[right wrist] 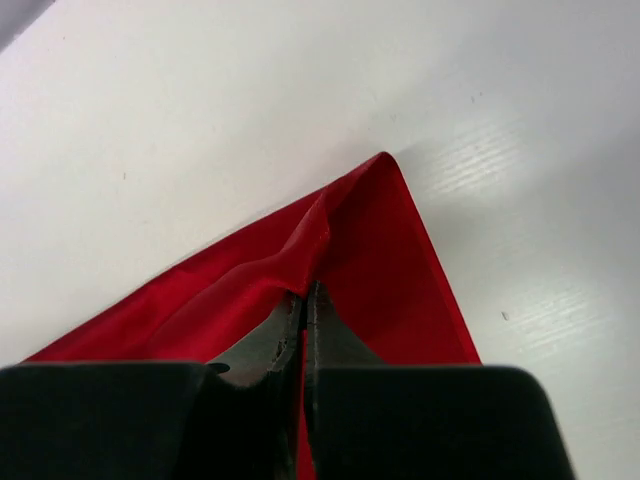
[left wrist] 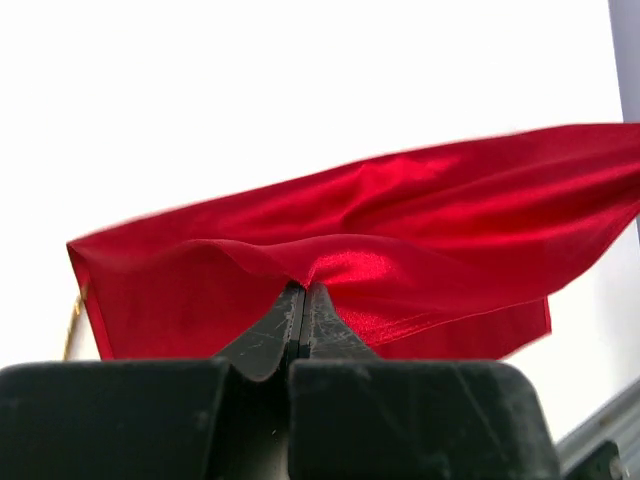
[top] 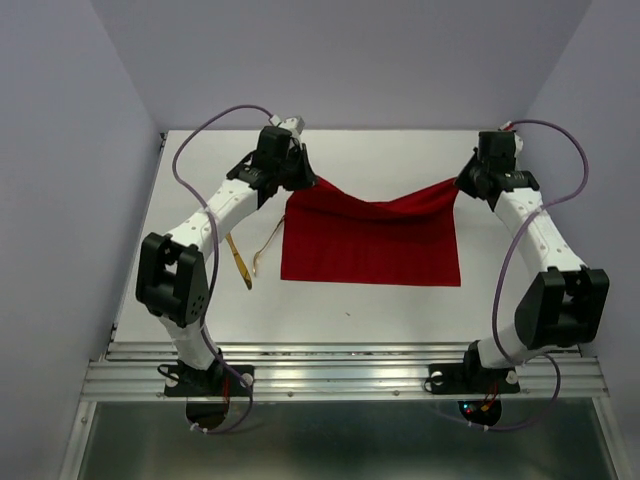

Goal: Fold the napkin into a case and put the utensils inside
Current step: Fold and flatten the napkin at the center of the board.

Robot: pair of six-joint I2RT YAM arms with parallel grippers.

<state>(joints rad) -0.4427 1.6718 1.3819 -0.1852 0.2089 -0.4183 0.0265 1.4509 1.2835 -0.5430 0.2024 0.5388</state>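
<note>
Both of your grippers are closed on cloth. The left gripper [left wrist: 303,292] pinches one far corner of the napkin [top: 370,245] and the right gripper [right wrist: 305,295] pinches the other, each with only a small bite of fabric between the jaws. The far edge hangs lifted and sagging between them, while the near edge lies on the counter [top: 400,320], roughly midway between its left and right edges. Your main risk is a slip: the cloth looks glossy and soft, and so little of it is held that a pull apart by either arm could draw a corner out and drop that side in a crumpled heap. If you carry the two corners toward the near edge at uneven pace or height, the fold will likely land skewed and the case would come out crooked. The sagging middle could also touch down first and trap a wrinkle. Watch the left side too, where the knife [top: 241,265] and the fork [top: 266,248] lie just beside the napkin's left edge, close under the left arm. A low sweep of cloth or forearm may drag them, or bury them under the fold where they would be hard to pick up.
</note>
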